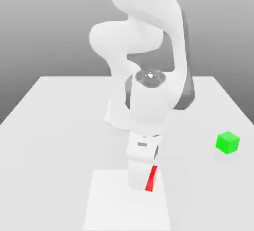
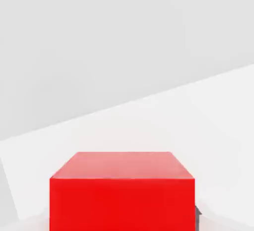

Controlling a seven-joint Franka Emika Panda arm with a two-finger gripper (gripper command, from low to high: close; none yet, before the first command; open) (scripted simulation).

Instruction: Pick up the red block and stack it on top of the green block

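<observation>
The red block (image 1: 151, 179) rests low on the table near its front edge, and only a thin red sliver of it shows beside my lowered hand. My gripper (image 1: 143, 181) stands straight down over it, with the jaws closed in on the block's sides. In the hand view the red block (image 2: 121, 190) looms very close, and a dark fingertip (image 2: 197, 217) lies against one of its side edges. The green block (image 1: 227, 142) sits alone on the table toward the exterior view's right, well apart from the gripper.
A white table (image 1: 59, 126) carries both blocks. A lighter square patch (image 1: 111, 210) lies under the red block at the front. The arm's white body (image 1: 149, 101) rises behind the hand and hides the table's middle.
</observation>
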